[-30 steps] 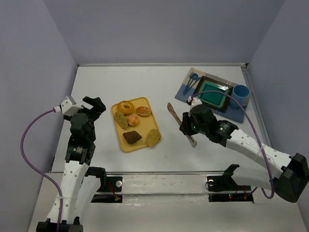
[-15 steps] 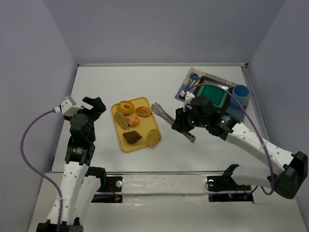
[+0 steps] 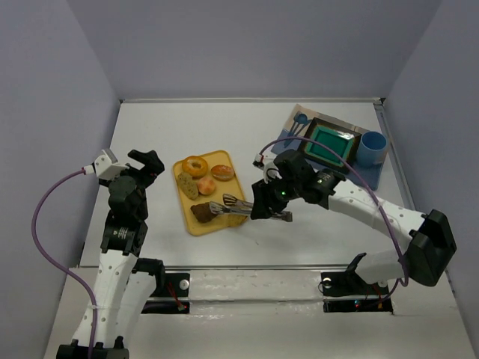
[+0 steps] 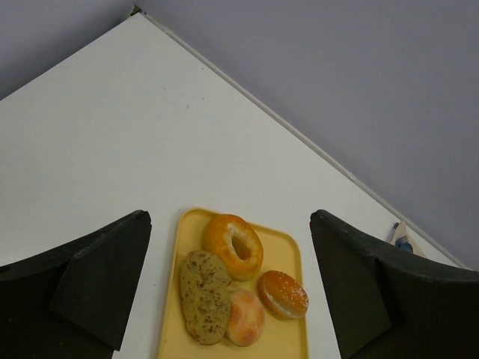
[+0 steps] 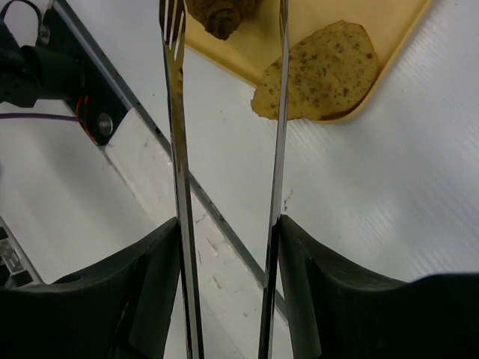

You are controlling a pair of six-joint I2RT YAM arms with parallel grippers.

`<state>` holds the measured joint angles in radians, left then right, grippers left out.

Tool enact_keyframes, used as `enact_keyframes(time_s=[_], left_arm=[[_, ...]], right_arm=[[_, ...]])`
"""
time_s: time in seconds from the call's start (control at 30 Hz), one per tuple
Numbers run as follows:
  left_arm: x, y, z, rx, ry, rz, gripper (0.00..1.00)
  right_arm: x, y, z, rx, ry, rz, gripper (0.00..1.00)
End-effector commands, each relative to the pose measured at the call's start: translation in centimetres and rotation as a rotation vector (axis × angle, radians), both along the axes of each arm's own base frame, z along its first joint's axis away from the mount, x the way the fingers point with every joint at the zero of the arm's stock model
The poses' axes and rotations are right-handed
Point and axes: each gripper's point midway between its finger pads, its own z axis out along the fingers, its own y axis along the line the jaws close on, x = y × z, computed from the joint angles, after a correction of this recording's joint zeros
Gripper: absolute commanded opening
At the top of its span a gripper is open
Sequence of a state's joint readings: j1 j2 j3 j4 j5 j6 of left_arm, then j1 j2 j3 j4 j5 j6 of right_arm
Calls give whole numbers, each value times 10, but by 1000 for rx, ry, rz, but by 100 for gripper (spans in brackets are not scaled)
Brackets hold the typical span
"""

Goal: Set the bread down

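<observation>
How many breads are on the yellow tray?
6: bagel and bun at the far end, seeded slice and pink roll in the middle, dark bread and second seeded slice nearest, by the tongs.

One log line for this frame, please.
right tool: shut on tongs | tongs: open, tips at dark bread on yellow tray | left tool: open, clear of tray

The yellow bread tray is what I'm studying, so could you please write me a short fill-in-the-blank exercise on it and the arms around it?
1. The right tool grips a pair of metal ____.
2. The tongs reach the dark brown bread, which lies on the ____ tray.
3. The left tool, off to the tray's left, is ____ and holds nothing.

Missing words: tongs; yellow; open.
</observation>
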<state>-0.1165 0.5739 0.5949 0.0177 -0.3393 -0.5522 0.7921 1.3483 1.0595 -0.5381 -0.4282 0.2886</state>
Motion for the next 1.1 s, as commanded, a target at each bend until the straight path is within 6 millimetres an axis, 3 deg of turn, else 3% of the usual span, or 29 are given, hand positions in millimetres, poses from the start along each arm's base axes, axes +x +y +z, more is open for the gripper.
enact_keyframes(time_s=[0.0, 0.4, 0.57, 0.83, 1.0, 1.07], left_arm=[[2, -2, 4, -6, -26, -8, 99], [2, 0, 2, -8, -23, 2, 99], [1, 1, 2, -10, -22, 11, 99], [0, 3, 3, -12, -27, 19, 99], [-2, 2, 4, -14, -32, 16, 99], [-2, 2, 4, -14, -34, 16, 99]], right_arm=[[-5, 20, 27, 90, -10, 75, 59], [-7, 30, 3, 33, 84, 68, 62], [-4, 40, 3, 34, 81, 91, 59], [4, 41, 5, 21, 44, 45, 30], [4, 33, 23, 45, -11, 18, 15], [5, 29, 32, 57, -42, 3, 13]])
